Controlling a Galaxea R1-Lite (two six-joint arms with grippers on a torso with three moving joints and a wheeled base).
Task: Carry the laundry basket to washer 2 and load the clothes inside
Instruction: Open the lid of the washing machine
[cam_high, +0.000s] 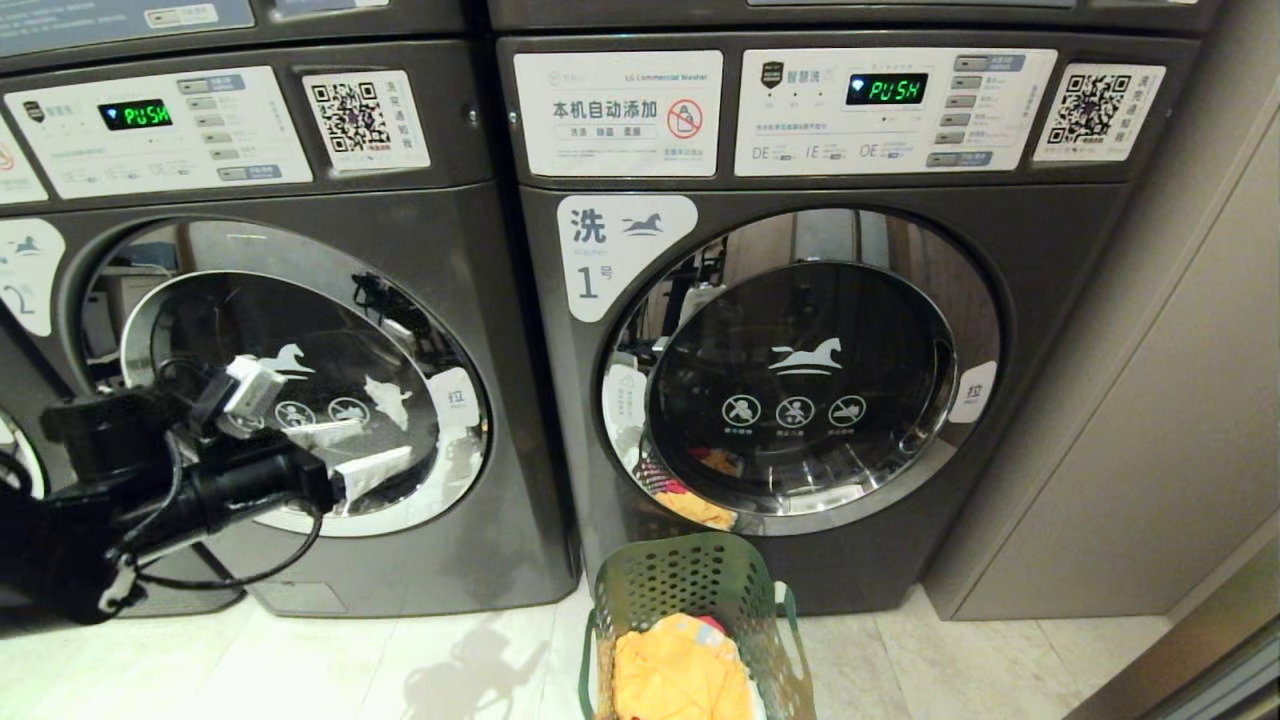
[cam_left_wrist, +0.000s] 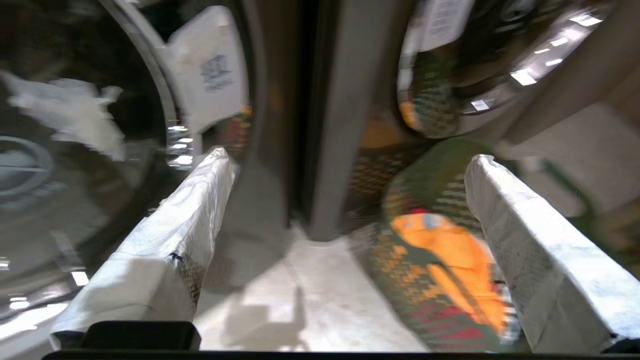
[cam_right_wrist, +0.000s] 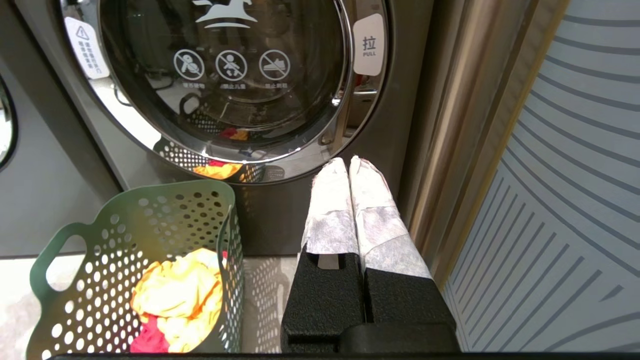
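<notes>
Left gripper (cam_left_wrist: 350, 165) is spread wide, its two white-wrapped fingers (cam_left_wrist: 170, 235) far apart with nothing between them but floor and machine fronts, gripping nothing. In the head view that gripper (cam_high: 345, 460) is up in front of the glass door of washer 2 (cam_high: 300, 400), the machine on the left with the partial "2" label at the picture's edge and the torn white sticker on its door; whether a fingertip actually touches the glass, I cannot tell. The door looks shut.

Right gripper (cam_right_wrist: 350, 162) is clenched, both taped fingers pressed flat together and empty, hanging low just beside the front of washer 1 (cam_right_wrist: 280, 210), near the beige side panel (cam_right_wrist: 450, 150).

The laundry basket (cam_high: 700, 590) stands on the pale floor (cam_high: 350, 660) at the foot of washer 1 (cam_high: 800, 400), not in front of washer 2. The clothes (cam_high: 680, 670) are in it: a big yellow-orange piece on top with a bit of red-pink.

The right wrist view gives the best look into the laundry basket (cam_right_wrist: 125, 235), showing the cut-out handle and the clothes (cam_right_wrist: 175, 295) with red at the bottom, plus the "PULL" tab on washer 1's door. The left wrist view, blurred, shows the seam between the two machines and the laundry basket (cam_left_wrist: 440, 190) off to one side with the clothes (cam_left_wrist: 450, 260). Only the head view shows the control panels, both reading "PUSH"
</notes>
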